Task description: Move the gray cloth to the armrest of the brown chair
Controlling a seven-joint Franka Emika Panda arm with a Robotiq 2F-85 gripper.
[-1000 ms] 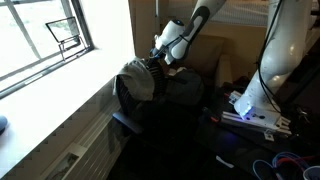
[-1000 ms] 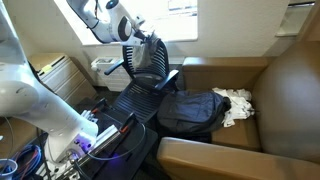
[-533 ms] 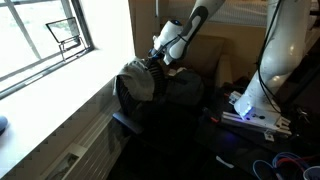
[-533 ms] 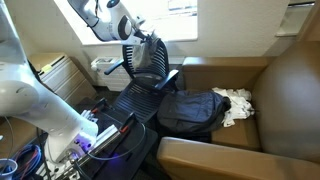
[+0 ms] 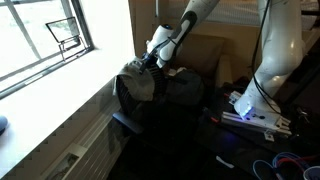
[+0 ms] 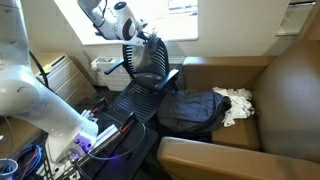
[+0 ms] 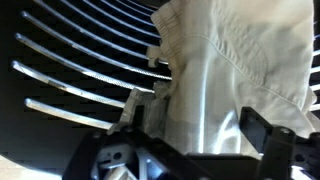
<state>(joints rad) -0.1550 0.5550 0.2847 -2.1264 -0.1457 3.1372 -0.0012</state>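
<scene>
The gray cloth (image 5: 137,80) hangs over the backrest of a black mesh office chair (image 5: 125,102); it also shows in an exterior view (image 6: 150,54). In the wrist view the cloth (image 7: 230,70) fills the space between my fingers, over the chair's slats. My gripper (image 5: 151,62) is at the cloth's upper edge, also seen in an exterior view (image 6: 141,38). In the wrist view the gripper (image 7: 195,125) is open, with the jaws wide apart on either side of the cloth. The brown chair (image 6: 290,90) has a near armrest (image 6: 215,155).
A black backpack (image 6: 190,112) and a white cloth (image 6: 238,102) lie on the brown chair's seat. The robot base (image 5: 255,105) and cables sit on a black table beside the office chair. A window sill (image 5: 50,110) runs along the wall.
The arm has swung and the gripper has shifted slightly downward. The cloth has not moved.
</scene>
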